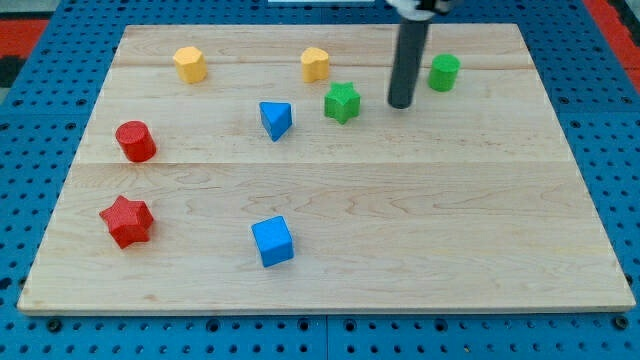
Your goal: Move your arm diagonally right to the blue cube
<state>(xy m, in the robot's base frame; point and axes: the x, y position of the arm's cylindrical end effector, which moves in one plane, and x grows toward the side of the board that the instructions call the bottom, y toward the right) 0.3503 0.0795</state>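
Observation:
The blue cube (272,241) sits on the wooden board (450,220) near the view's bottom, left of centre. My tip (400,104) rests on the board near the view's top, right of centre, between the green star (342,102) on its left and the green cylinder (444,72) on its upper right. The blue cube lies far down and to the left of my tip. A blue triangular block (275,120) lies above the cube in the view, left of the green star.
A yellow block (189,64) and another yellow block (315,64) lie near the view's top. A red cylinder (135,141) and a red star (126,221) lie at the view's left. Blue pegboard (40,60) surrounds the board.

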